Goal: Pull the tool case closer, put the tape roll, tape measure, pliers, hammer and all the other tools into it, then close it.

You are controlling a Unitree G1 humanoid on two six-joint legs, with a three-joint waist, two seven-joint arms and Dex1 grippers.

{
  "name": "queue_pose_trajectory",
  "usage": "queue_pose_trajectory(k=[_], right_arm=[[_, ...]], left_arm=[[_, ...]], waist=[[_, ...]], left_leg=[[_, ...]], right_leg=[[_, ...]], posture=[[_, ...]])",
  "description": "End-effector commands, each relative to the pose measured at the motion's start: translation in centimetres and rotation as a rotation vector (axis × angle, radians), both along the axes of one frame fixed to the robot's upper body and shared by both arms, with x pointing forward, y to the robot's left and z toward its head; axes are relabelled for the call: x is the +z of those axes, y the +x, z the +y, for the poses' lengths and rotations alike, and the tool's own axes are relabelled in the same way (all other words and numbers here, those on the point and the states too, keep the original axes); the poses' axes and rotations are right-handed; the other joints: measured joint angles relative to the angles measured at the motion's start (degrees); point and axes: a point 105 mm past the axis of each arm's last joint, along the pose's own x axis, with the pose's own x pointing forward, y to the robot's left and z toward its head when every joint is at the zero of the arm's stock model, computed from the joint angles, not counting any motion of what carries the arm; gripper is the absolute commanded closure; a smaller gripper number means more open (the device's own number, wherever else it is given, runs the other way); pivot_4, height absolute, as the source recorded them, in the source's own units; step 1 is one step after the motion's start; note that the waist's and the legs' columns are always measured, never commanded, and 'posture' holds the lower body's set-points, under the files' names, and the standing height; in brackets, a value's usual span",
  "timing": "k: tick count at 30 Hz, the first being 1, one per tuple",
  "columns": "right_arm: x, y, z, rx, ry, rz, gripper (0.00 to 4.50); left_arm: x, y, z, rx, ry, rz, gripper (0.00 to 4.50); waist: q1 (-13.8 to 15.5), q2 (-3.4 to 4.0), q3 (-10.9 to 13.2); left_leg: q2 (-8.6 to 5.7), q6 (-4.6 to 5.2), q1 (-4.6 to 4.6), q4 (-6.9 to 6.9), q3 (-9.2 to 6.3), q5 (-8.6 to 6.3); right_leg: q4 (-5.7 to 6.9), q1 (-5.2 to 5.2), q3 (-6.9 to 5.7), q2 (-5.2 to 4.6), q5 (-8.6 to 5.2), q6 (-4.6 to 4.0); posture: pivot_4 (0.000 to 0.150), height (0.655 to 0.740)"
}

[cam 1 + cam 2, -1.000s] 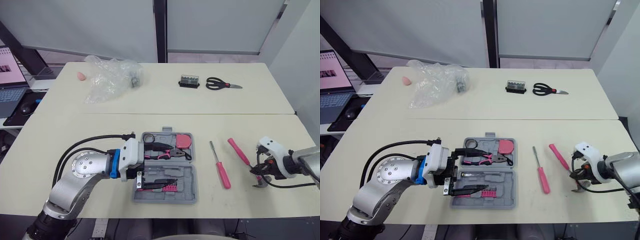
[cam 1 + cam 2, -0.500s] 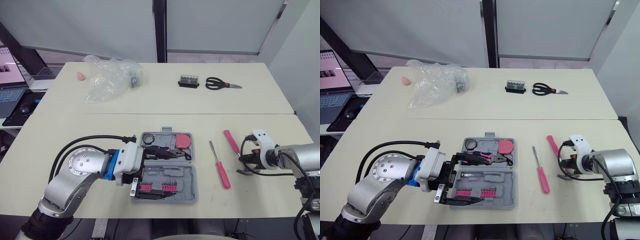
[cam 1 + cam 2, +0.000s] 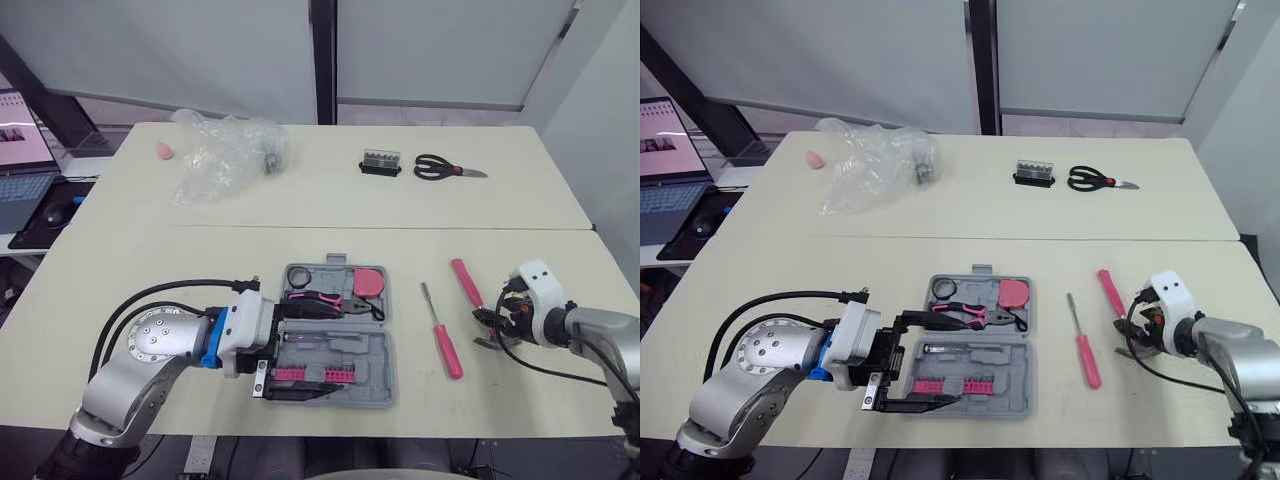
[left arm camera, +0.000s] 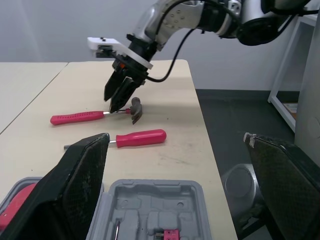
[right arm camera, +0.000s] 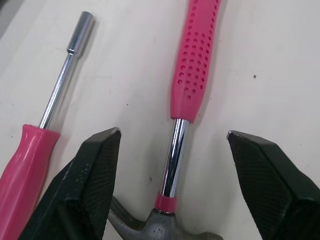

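Note:
The grey tool case [image 3: 372,352] lies open near the table's front edge, with pink-handled pliers [image 3: 325,299], a pink tape measure [image 3: 368,282] and a row of pink bits inside. My left gripper [image 3: 297,345] is open at the case's left end, its fingers spread over the case. The hammer [image 3: 464,284] lies on the table right of the case, pink handle pointing away. My right gripper [image 5: 173,132] is open astride the hammer's metal neck [image 5: 172,155], near the head. A pink-handled nut driver [image 3: 440,335] lies between the case and the hammer.
On the far table are black scissors [image 3: 445,168], a small black bit holder [image 3: 380,162] and a crumpled plastic bag [image 3: 225,150]. A laptop [image 3: 20,170] sits at the far left. The table's right edge is close beyond my right gripper.
My right gripper has carried the hammer leftward toward the case, then opened and let it go on the table. My left gripper has shifted slightly along the case's left end.

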Motion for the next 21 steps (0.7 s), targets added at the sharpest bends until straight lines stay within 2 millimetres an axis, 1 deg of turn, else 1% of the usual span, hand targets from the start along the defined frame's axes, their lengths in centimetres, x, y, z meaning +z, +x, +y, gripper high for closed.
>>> queue_pose_trajectory(k=[1,5,10,11,12,14,18,21], right_arm=[[0.9,0.4,0.2,-0.009,-0.034,-0.152,1.02],[-0.8,0.0,0.1,-0.078,-0.026,-0.155,1.02],[-2.1,0.2,0.0,-0.164,0.007,-0.141,1.02],[-2.2,0.2,-0.1,-0.178,0.013,-0.139,1.40],[-2.3,0.3,-0.1,-0.187,0.017,-0.139,1.60],[-2.4,0.3,0.0,-0.182,0.026,-0.136,2.18],[-2.8,0.1,0.1,-0.176,0.029,-0.129,3.09],[-3.0,0.0,0.0,-0.174,0.018,-0.131,3.65]], left_arm=[[0.6,-0.2,0.3,-0.006,-0.001,-0.042,0.00],[0.7,-0.3,0.2,-0.023,-0.008,-0.049,0.00],[0.6,-0.2,0.2,-0.027,-0.005,-0.057,0.00],[0.6,-0.2,0.2,-0.027,-0.004,-0.058,0.00],[0.5,-0.2,0.2,-0.027,-0.004,-0.059,0.00],[0.5,-0.1,0.2,-0.023,-0.002,-0.062,0.00],[0.5,0.0,0.3,-0.013,-0.002,-0.056,0.00],[0.4,0.1,0.3,-0.007,0.000,-0.053,0.00]], waist=[[-0.2,0.00,0.0],[-0.1,0.01,0.0],[-0.1,0.00,0.0],[-0.1,0.00,0.0],[-0.1,0.01,0.0],[-0.1,0.00,0.0],[-0.1,0.00,0.0],[-0.1,0.00,0.0]], left_leg=[[0.01,0.00,0.01,0.00,0.01,0.00],[0.03,0.00,0.01,-0.01,-0.01,0.00],[0.03,0.00,0.01,-0.02,-0.01,0.00],[0.03,0.00,0.01,-0.02,-0.01,0.00],[0.03,0.00,0.01,-0.02,-0.01,0.00],[0.03,0.00,0.01,-0.02,0.00,0.00],[0.03,0.00,0.01,-0.03,-0.01,0.00],[0.03,0.00,0.01,-0.03,-0.01,0.00]], right_leg=[[0.01,-0.01,0.01,0.00,0.00,0.00],[0.03,-0.01,0.01,0.04,0.00,0.00],[0.02,-0.01,0.01,0.04,0.00,-0.01],[0.03,-0.02,0.01,0.04,0.00,-0.01],[0.03,-0.02,0.02,0.04,0.00,-0.01],[0.02,-0.02,0.02,0.04,0.00,-0.01],[0.02,-0.02,0.02,0.05,0.00,-0.01],[0.02,-0.02,0.02,0.05,0.00,-0.01]], posture=[[0.150,0.7400],[0.150,0.7400],[0.150,0.7400],[0.150,0.7400],[0.150,0.7400],[0.150,0.7400],[0.150,0.7400],[0.150,0.7400]])
